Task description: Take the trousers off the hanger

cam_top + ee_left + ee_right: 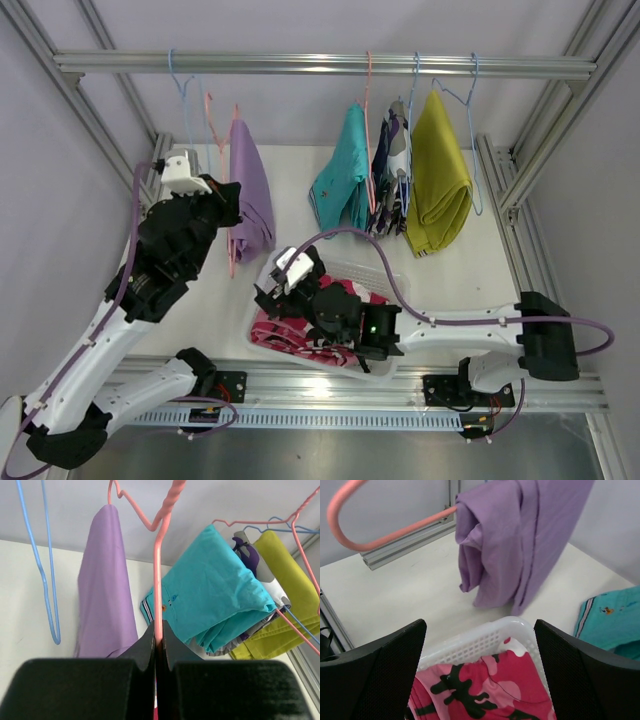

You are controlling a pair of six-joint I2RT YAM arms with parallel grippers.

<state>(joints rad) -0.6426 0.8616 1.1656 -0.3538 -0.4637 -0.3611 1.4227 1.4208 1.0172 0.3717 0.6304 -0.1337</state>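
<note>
Top external: a rail (320,65) crosses the back, with a bare blue hanger (185,100) at its left end. The left hand (228,205) is up beside the lilac trousers (250,190), which drape over a pink hanger (212,115) whose hook shows below the rail. Further right hang the teal trousers (345,180), the camouflage trousers (388,190) and the mustard trousers (438,180), close together on their own hangers. On the white surface (290,165) near the arms stands a white basket (375,272) holding the pink-red trousers (300,335). The right hand (275,292) is at the basket's left end.

Left wrist: the fingers (145,645) are pressed together on the pink hanger's wire, with no gap showing. The lilac trousers hang just left of the wire, and the teal, camouflage and mustard ones are to its right.

Right wrist: the fingers (375,675) are spread wide and hold nothing. Between them lie the basket rim and the pink-red trousers. Beyond the rim the lilac trousers hang from the pink hanger, clear of the surface.
</note>
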